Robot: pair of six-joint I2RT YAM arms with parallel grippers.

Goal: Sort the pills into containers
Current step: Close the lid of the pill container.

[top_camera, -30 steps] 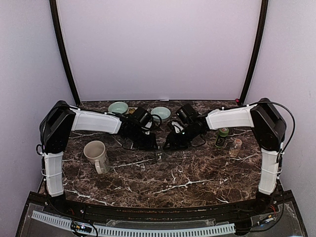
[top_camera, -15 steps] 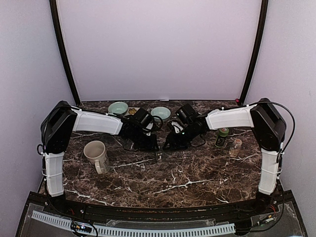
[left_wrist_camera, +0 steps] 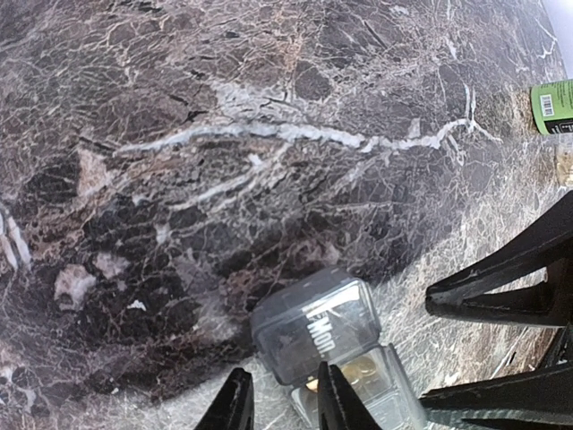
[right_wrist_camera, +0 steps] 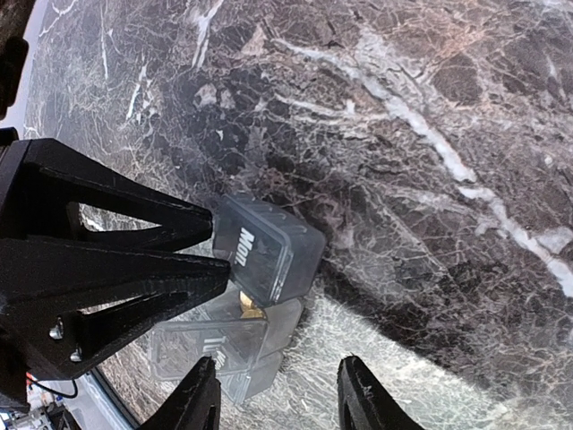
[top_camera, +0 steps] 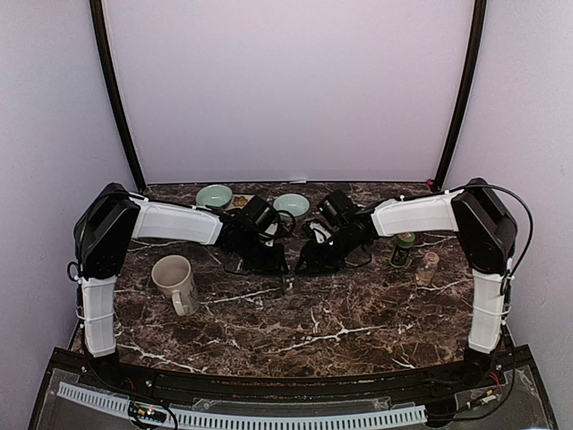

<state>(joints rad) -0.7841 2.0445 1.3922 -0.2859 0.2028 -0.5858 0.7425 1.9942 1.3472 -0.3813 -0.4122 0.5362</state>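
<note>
- While the pill organiser [top_camera: 288, 285] was seen from above at mid-table between both arms, its lids were not resolved; a green bowl [top_camera: 214, 194] behind was shown only there.
- From the left wrist, the left gripper [left_wrist_camera: 285, 408] was seen narrowly parted at the organiser's corner; a hold could not be told. The lid [left_wrist_camera: 313, 324] was best held steady.
- From the right wrist, the right gripper [right_wrist_camera: 279, 401] was seen half open and empty over the organiser; the left fingertips [right_wrist_camera: 192, 273] were shown against the shut Mon compartment's edge, a yellow pill [right_wrist_camera: 251, 305] beneath.

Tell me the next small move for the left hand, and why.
Probably hold the Mon compartment steady with the left hand: the lid next to it stands open, yellow pills lie in that cell, and the fingers are at Mon's edge.
</note>
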